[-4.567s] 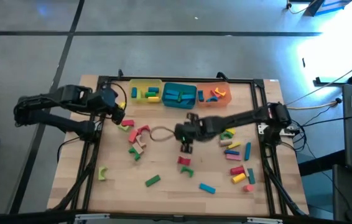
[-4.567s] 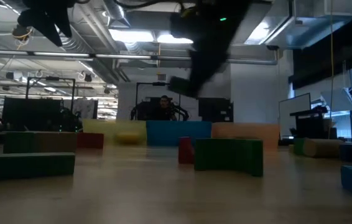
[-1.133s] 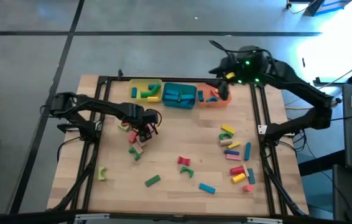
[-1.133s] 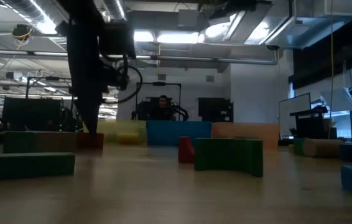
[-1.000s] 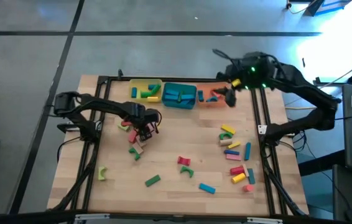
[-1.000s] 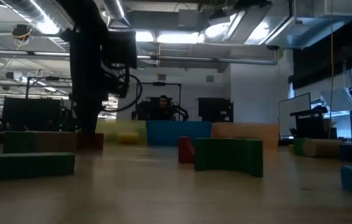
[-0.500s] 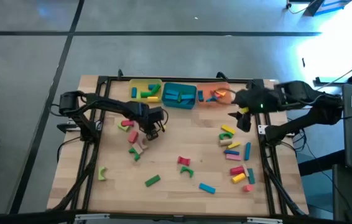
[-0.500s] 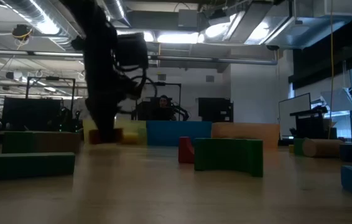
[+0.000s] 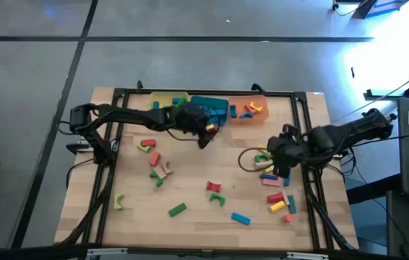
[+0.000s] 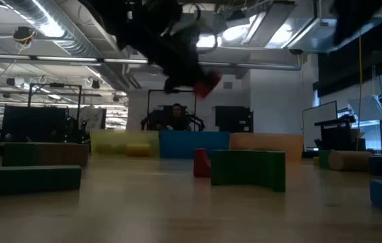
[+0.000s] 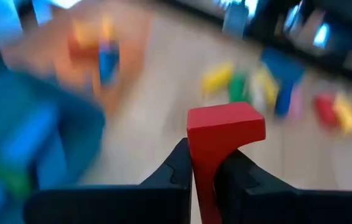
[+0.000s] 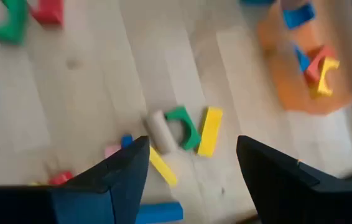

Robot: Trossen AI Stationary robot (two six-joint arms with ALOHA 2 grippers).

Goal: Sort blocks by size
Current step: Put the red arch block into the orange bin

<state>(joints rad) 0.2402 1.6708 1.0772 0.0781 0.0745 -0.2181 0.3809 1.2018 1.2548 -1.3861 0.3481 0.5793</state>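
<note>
Since the earlier frames the left gripper (image 9: 206, 132) had left the loose cluster at the desk's left side and swung up beside the teal tray (image 9: 217, 105), while the right gripper (image 9: 280, 160) had come away from the orange tray (image 9: 259, 116) to hover over the blocks on the right.

Left jaws were clamped on a red block (image 11: 224, 134), carried clear above the desk (image 9: 190, 180); the low view showed it well up in the air. In the left wrist view the block stuck out forward from between the jaws, its long axis seemingly in line with the fingers (image 11: 177, 168), square end facing away. From above I could not tell its exact heading.

Right jaws stood apart and empty. Below them lay a tan cylinder (image 12: 159, 138), a green arch (image 12: 182, 123) and a yellow bar (image 12: 209, 130), side by side.

Progress looked partial. Each of the three trays, the yellow tray (image 9: 162, 101) included, held a few pieces. Many blocks still lay loose: a small cluster at left (image 9: 154, 160), a green arch near the left edge (image 9: 120, 201), a green bar (image 9: 177, 209), a red and green pair in the middle (image 9: 213, 191), a blue bar (image 9: 240, 218), and the group at right (image 9: 278, 195). By my judgement well over half the sorting remained.
</note>
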